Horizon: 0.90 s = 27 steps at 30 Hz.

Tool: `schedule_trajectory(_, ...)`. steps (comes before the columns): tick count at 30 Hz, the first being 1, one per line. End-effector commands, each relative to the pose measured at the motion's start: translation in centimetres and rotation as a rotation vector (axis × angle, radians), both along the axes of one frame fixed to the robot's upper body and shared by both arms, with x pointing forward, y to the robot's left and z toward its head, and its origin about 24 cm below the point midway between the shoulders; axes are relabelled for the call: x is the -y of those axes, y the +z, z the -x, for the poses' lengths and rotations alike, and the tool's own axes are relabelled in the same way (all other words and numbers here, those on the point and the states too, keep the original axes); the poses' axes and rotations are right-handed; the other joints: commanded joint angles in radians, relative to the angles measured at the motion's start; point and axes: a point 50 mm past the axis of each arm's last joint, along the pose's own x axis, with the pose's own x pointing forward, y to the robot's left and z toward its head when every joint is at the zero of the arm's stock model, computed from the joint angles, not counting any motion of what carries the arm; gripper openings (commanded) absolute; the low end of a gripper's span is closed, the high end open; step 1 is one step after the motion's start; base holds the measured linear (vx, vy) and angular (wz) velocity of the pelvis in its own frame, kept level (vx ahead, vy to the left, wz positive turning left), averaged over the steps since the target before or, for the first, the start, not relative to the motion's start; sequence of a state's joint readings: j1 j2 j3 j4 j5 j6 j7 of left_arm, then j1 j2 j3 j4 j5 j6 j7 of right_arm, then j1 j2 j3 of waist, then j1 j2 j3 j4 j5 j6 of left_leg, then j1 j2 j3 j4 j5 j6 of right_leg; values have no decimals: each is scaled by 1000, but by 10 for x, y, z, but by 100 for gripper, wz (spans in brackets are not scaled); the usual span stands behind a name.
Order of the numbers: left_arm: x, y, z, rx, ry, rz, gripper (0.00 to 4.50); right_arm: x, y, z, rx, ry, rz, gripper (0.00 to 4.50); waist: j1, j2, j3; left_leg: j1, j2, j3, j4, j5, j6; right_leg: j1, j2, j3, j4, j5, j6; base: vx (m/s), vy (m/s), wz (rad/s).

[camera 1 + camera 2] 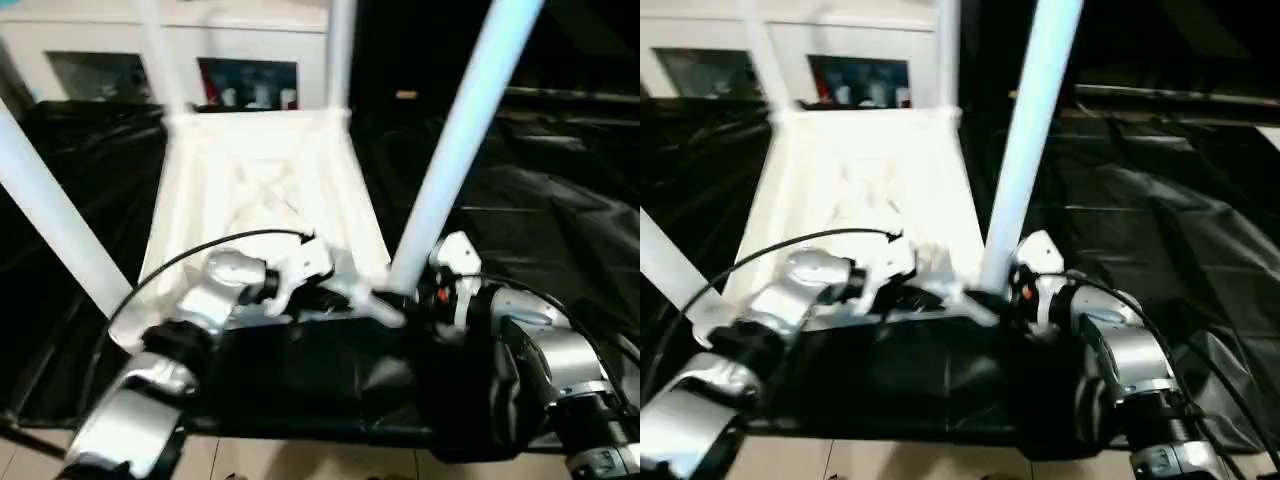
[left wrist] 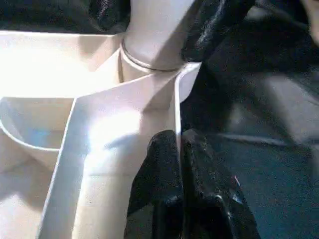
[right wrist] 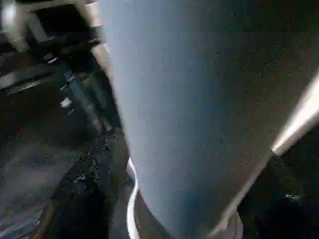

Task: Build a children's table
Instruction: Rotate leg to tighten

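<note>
The children's table is seen upside down on a surface draped in black plastic sheeting, its ribbed underside facing up. The long axis of the top runs away from the robot, from the near edge toward a white cabinet behind the far edge. Four legs are seen rising from the corner sockets, roughly upright and splaying slightly outward; the near right leg leans a little to the right.

The left gripper is held low at the near edge of the table, just beside the near right socket; its fingers are pinched narrowly onto the thin upright rim wall. The left forearm is angled in from the near left. The right gripper is placed at the base of the near right leg, its fingers set fairly wide on either side of it; whether the leg is actually clamped cannot be told.

The table is all white plastic, with an X of ribs under the top.
</note>
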<state>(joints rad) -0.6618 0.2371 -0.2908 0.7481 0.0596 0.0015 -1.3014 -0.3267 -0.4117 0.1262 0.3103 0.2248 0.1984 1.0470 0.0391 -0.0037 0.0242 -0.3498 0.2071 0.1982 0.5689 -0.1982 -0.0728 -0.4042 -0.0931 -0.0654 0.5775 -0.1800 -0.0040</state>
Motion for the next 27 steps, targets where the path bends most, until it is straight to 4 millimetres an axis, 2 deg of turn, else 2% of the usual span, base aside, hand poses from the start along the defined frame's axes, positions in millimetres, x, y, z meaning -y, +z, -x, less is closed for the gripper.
schedule_trajectory(1,7,-13,15,-95,-95,-2,0,-2,9,2,3,67,-11,307,4,-12,-42,2,32,-3,-55,-133,121,54,-43,38,-42,-52,-280,0,0,0)
schedule_trajectory(3,5,-13,17,-112,-121,-9,0,-1,9,6,-27,113,-6,307,8,-12,-42,1,32,-3,-54,-123,126,56,-44,38,-39,-41,-281,0,0,0)
schedule_trajectory(7,3,-13,18,-117,-131,-11,0,2,7,9,-46,143,20,307,13,-13,-41,0,31,-2,-54,-140,113,54,-46,38,-45,-92,-267,0,0,0)
schedule_trajectory(9,0,-12,18,-115,-131,-18,0,5,5,10,-56,156,34,281,17,-13,-41,1,31,-3,-55,-140,102,53,-46,39,-46,-109,-259,0,0,0)
schedule_trajectory(14,-2,-11,17,-114,-126,-24,0,5,6,11,-62,166,36,236,19,-12,-44,1,30,-3,-53,-122,105,55,-45,38,-41,-73,-264,0,0,0)
schedule_trajectory(20,-2,-10,16,-104,-116,-27,0,1,9,12,-69,170,4,211,21,-12,-45,1,29,-3,-51,-119,106,56,-45,38,-41,-75,-263,0,0,0)
schedule_trajectory(23,1,-12,11,-68,-50,-38,0,-1,7,15,-82,175,0,209,22,-13,-47,2,30,-4,-50,-115,107,56,-44,37,-39,-64,-266,0,0,0)
schedule_trajectory(26,8,-14,1,1,88,-37,0,-4,3,16,-83,115,-2,209,24,-14,-43,5,29,-3,-52,-147,97,51,-45,38,-49,-122,-252,0,0,0)
schedule_trajectory(27,11,-15,-1,15,133,-36,0,-5,-1,15,-82,65,6,208,25,-17,-41,6,28,-3,-53,-170,86,49,-47,39,-54,-169,-242,0,0,0)
